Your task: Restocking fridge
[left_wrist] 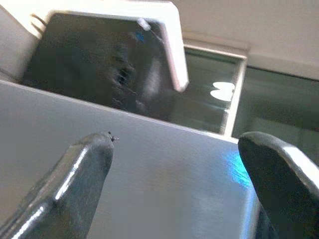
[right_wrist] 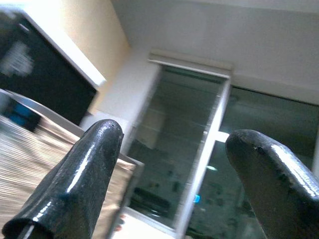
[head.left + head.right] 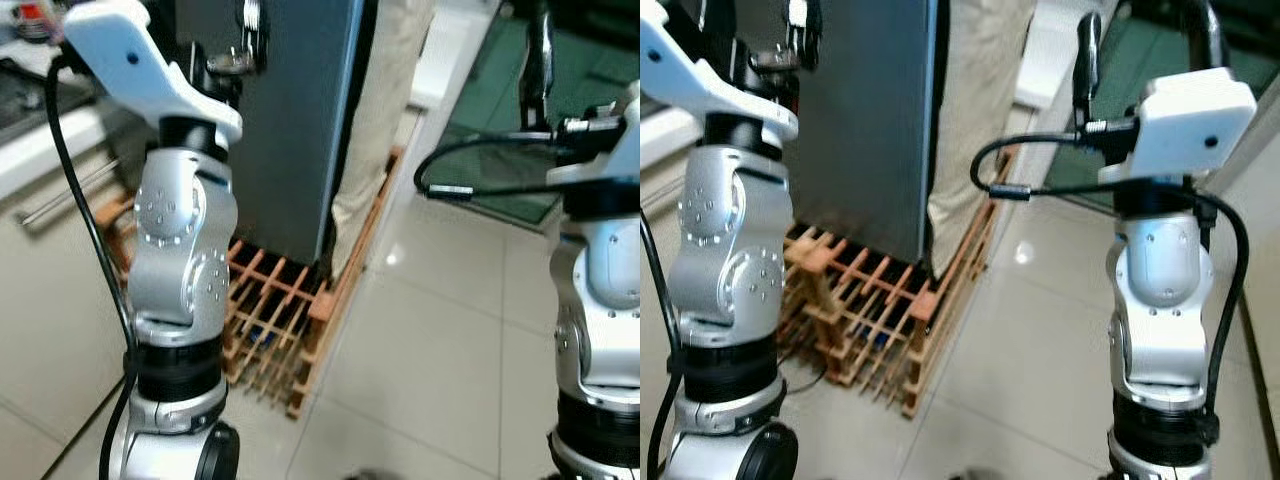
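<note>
Grey fridge [image 3: 285, 130] stands straight ahead, its base on a wooden lattice rack [image 3: 275, 315] lying on the tiled floor [image 3: 430, 340]. A beige cloth hangs just beside the fridge's right edge. Left gripper [image 1: 174, 184] raised against the fridge panel, fingers spread, empty. Right gripper [image 2: 172, 174] raised, fingers apart, empty. Counter [image 3: 40, 140] at left.

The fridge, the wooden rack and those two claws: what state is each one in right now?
Fridge door: shut, grey face toward the robot.
Wooden rack: flat on the floor under the fridge.
Left claw: open, empty, raised at the door.
Right claw: open, empty, raised.
</note>
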Robot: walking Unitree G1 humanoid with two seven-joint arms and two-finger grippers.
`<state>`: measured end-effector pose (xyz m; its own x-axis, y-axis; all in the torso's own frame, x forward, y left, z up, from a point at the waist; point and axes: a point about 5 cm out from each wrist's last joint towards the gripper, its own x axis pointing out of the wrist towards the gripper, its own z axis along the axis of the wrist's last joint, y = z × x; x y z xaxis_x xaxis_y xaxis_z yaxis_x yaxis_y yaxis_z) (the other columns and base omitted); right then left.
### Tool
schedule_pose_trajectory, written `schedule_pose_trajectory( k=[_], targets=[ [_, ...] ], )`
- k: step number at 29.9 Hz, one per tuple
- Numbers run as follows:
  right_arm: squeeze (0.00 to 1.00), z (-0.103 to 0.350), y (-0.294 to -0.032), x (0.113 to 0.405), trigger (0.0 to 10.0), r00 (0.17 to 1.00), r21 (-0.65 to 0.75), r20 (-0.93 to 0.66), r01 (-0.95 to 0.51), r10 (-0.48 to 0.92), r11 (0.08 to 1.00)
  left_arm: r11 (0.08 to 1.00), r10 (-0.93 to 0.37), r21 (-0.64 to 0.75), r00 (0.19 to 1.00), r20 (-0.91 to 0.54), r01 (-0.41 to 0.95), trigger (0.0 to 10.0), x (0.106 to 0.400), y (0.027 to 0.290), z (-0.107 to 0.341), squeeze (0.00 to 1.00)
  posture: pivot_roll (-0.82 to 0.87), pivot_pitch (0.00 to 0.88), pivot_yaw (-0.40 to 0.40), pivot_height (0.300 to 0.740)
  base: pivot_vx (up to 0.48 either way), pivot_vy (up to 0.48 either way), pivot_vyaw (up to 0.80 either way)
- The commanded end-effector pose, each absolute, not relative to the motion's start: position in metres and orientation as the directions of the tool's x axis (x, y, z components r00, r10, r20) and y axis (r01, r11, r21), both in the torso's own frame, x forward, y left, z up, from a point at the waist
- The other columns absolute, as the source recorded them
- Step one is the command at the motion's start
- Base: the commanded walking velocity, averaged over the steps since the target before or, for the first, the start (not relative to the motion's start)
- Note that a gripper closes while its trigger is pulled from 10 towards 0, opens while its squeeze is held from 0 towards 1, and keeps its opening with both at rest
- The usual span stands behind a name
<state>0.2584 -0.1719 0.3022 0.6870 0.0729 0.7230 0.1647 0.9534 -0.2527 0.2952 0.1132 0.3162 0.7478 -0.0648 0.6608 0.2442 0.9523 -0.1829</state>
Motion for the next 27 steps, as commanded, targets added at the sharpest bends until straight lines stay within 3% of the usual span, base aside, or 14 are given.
schedule_pose_trajectory(
  k=[1, 7, 8, 10, 17, 27],
  targets=[
    [0.00, 0.303, -0.180, 0.257, 10.0, 0.694, -0.247, 0.719, 0.202, 0.039, 0.948, 0.936, -0.140, -0.154, 0.734, 0.665, 0.318, 10.0, 0.293, 0.097, 0.319, 0.00, -0.11, 0.010, -0.097, 0.711, 0.480, 0.000, 0.00],
    [0.00, 0.297, -0.184, 0.258, 10.0, 0.713, -0.251, 0.700, 0.211, 0.026, 0.945, 0.916, -0.187, -0.169, 0.759, 0.623, 0.365, 10.0, 0.296, 0.090, 0.311, 0.00, -0.12, 0.010, -0.096, 0.711, 0.080, 0.000, 0.00],
    [0.00, 0.290, -0.186, 0.258, 10.0, 0.731, -0.249, 0.682, 0.212, 0.016, 0.945, 0.904, -0.228, -0.195, 0.814, 0.534, 0.381, 10.0, 0.303, 0.083, 0.296, 0.00, -0.12, 0.011, -0.096, 0.711, 0.000, 0.000, 0.00],
    [0.00, 0.288, -0.186, 0.259, 10.0, 0.737, -0.249, 0.676, 0.212, 0.013, 0.945, 0.903, -0.237, -0.203, 0.834, 0.498, 0.378, 10.0, 0.306, 0.082, 0.291, 0.00, -0.12, 0.012, -0.095, 0.711, 0.000, 0.000, 0.00],
    [0.00, 0.266, -0.190, 0.261, 10.0, 0.799, -0.274, 0.601, 0.197, 0.008, 0.941, 0.913, -0.180, -0.269, 0.896, 0.406, 0.306, 10.0, 0.315, 0.093, 0.272, 0.00, -0.12, 0.016, -0.091, 0.711, 0.000, 0.000, -0.53],
    [0.00, 0.253, -0.186, 0.263, 10.0, 0.826, -0.284, 0.562, 0.159, 0.030, 0.946, 0.940, -0.095, -0.270, 0.922, 0.376, 0.207, 10.0, 0.316, 0.113, 0.263, 0.00, -0.11, 0.016, -0.088, 0.711, 0.000, 0.000, 0.00]
  ],
)
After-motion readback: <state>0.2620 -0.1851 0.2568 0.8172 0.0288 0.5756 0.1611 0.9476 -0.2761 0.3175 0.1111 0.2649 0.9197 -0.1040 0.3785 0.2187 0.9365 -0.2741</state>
